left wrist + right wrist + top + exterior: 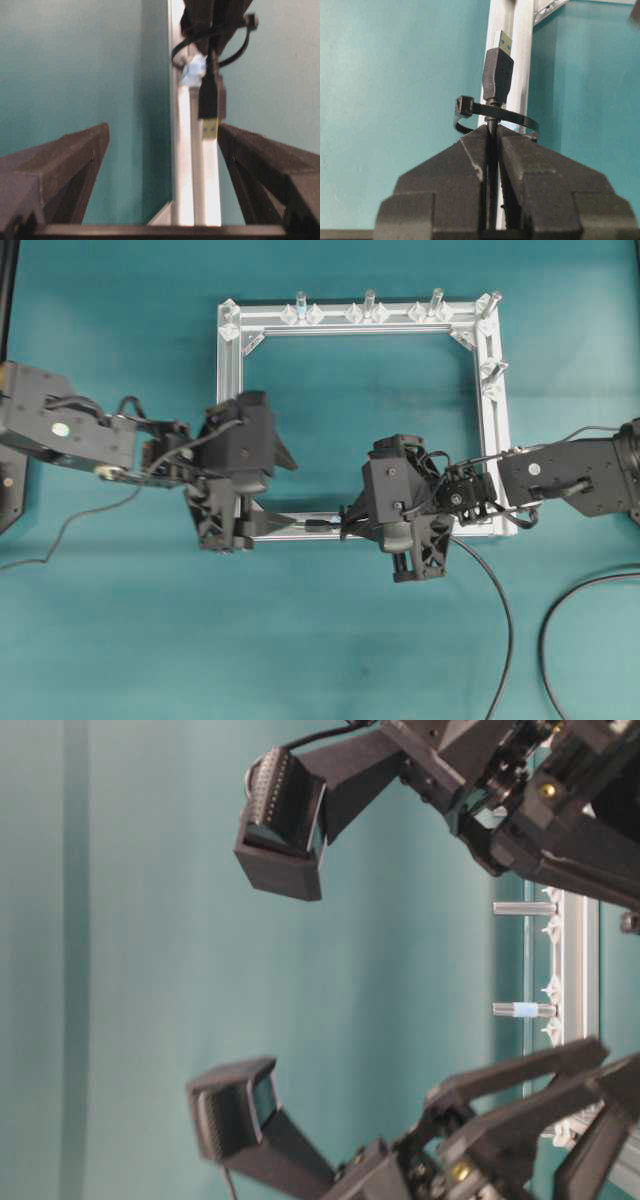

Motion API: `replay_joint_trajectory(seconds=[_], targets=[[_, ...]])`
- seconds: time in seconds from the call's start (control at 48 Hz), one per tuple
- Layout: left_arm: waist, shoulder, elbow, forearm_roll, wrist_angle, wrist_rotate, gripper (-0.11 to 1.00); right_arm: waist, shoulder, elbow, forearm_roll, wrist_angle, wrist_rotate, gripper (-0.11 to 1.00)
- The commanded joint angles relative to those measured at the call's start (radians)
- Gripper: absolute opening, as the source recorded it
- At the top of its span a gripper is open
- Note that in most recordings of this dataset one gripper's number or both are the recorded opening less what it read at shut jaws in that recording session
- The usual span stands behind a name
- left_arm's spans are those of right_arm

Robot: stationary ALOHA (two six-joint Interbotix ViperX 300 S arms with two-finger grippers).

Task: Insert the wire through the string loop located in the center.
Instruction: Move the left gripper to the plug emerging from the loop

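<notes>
On the left, the left claw (160,165) stands wide open and empty over the near rail of the silver frame (232,360), its fingers either side of the plug. At centre, the wire (498,75) has its plug poking through the string loop (512,119), pinched just behind by the closed right claw (491,145). Judged mid-insertion, the next move calls for the left claw to close on the plug and draw it through.

A silver aluminium frame (232,370) with upright posts (369,302) lies on a teal table (120,640).
</notes>
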Motion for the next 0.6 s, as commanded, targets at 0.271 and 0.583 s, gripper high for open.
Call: replay_joint_trajectory(seconds=[0.271,0.583], targets=[[-0.035,0.060,-0.089,0.003,0.000,-0.002,0.91,-0.003,-0.014,-0.015,-0.003,-0.005,-0.002,0.07],[-0.040,0.061,-0.087,0.005,0.002,0.008,0.91,-0.003,-0.014,-0.015,-0.003,-0.008,-0.002,0.07]])
